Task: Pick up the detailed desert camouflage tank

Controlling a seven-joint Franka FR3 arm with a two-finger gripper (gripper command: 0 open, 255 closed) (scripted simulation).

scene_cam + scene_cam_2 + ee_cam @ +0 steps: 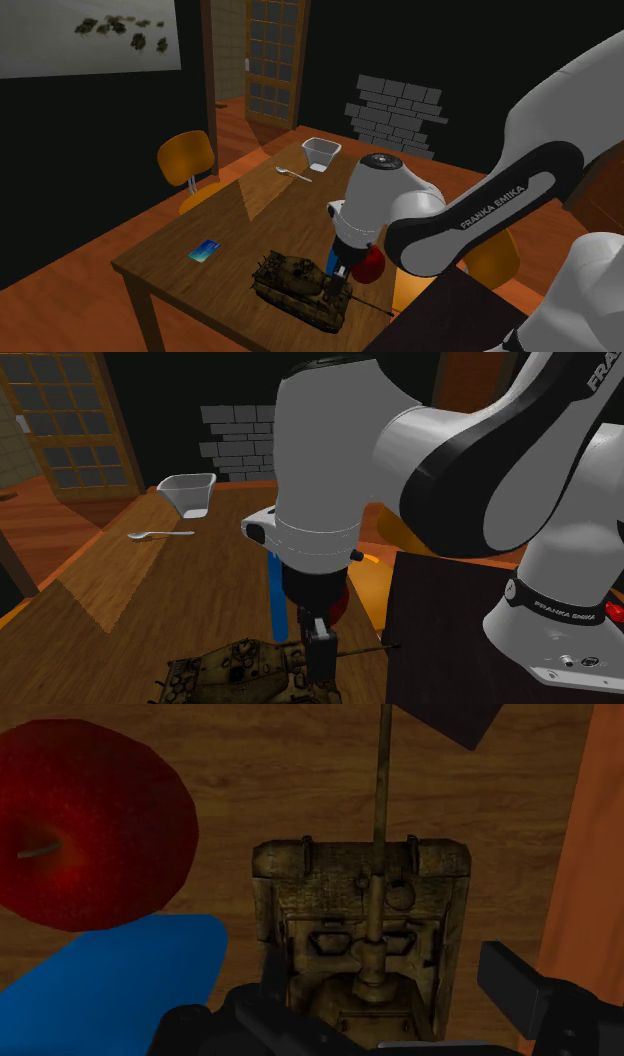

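The desert camouflage tank [298,283] stands near the table's front edge in the shoulder view, its long barrel pointing toward the stand. My black gripper [339,276] hangs right over its hull. In the wrist view the tank [362,919] lies between the fingers, and the gripper [385,994] is open. The one finger [512,984] stands just clear of the hull's side. The other finger is low against the opposite side. The second exterior view shows a finger [320,648] down at the tank [235,670].
A red apple [90,824] and a blue object [110,989] lie close beside the tank. Farther along the wooden table [200,220] are a blue card [204,250], a spoon [293,174] and a white container [321,150]. An orange chair [187,157] stands beside the table. The dark stand [450,632] borders it.
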